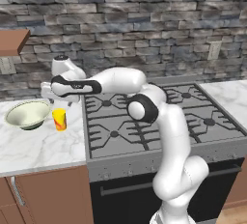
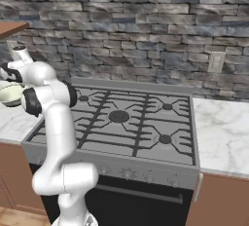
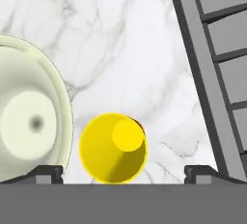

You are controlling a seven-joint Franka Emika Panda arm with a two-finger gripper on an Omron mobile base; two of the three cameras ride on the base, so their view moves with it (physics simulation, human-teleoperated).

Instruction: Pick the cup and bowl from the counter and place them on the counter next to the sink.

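cup point(image 1: 59, 119): small yellow tumbler, red-orange mark, upright on the marble worktop point(image 1: 38, 148), just left of the stove point(image 1: 159, 117).
bowl point(image 1: 27, 114): wide, cream-green, upright, just beside the cup, farther from the stove.

Veined marble counter point(image 1: 43, 148), smooth yellow cup point(image 3: 113, 148), rough stone wall point(image 1: 144, 30)
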